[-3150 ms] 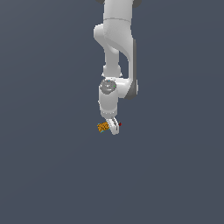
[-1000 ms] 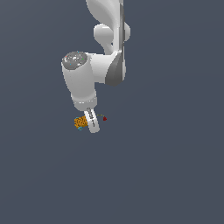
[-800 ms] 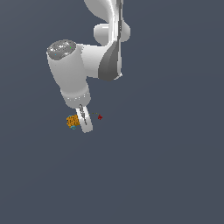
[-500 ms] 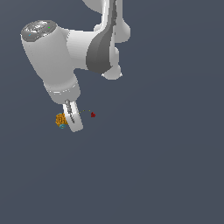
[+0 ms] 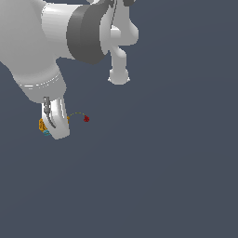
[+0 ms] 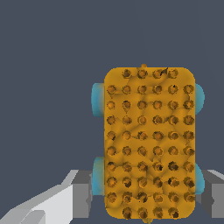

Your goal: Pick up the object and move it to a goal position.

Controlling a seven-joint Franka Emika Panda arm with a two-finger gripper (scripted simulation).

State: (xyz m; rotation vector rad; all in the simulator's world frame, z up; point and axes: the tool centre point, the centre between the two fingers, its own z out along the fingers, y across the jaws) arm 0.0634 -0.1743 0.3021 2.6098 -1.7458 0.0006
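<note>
The object [image 6: 148, 140] fills the wrist view: an orange-yellow block studded with dark dots, with teal bumps on its sides. My gripper [image 6: 148, 194] is shut on it, one grey finger [image 6: 81, 192] on each side of its lower end. In the exterior view the object [image 5: 42, 125] peeks out from behind the white fingers of the gripper [image 5: 51, 128], towards the exterior view's left. The end of the object's pull cord, a small dark-red dot, lies to the exterior view's right of the gripper, apart from it and at about the same height.
The bulky white and grey arm [image 5: 69, 32] takes up the upper part of the exterior view towards its left. A thin curved line [image 5: 76, 113] runs from the gripper to the red dot. Everything else is plain dark grey background.
The arm has swung towards the exterior view's left and looms much larger. The object has travelled with the fingers. The gap between the gripper and the red dot has widened.
</note>
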